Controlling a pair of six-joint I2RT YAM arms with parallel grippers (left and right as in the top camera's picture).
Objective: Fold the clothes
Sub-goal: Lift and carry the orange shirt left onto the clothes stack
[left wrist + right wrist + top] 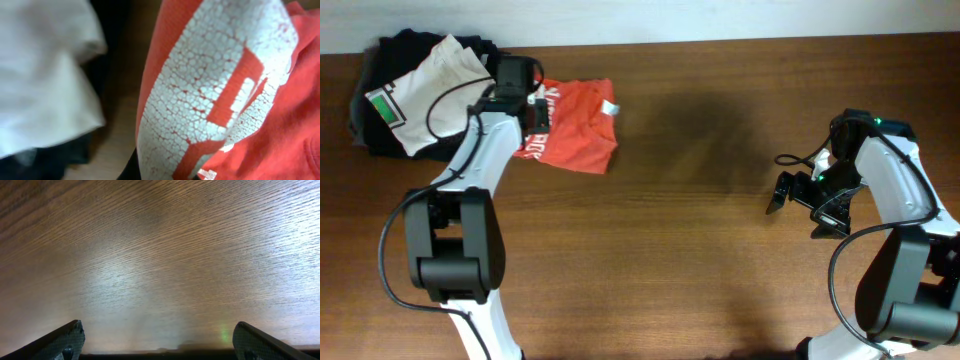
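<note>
The red-orange T-shirt point(582, 128) lies folded small on the table at the back left, with white lettering along its left edge and a white neck label at its top right. My left gripper point(532, 115) is at the shirt's left edge. In the left wrist view the shirt point(215, 75) bulges right up against the camera and hides the fingers, and the fabric looks pinched in the jaws. My right gripper point(798, 208) is open and empty far to the right, low over bare wood point(157, 330).
A white garment with a green patch point(425, 95) lies on black folded garments point(370, 135) at the back left corner, just left of the shirt. Both show in the left wrist view: white point(40, 75), black point(30, 165). The table's back edge is close behind.
</note>
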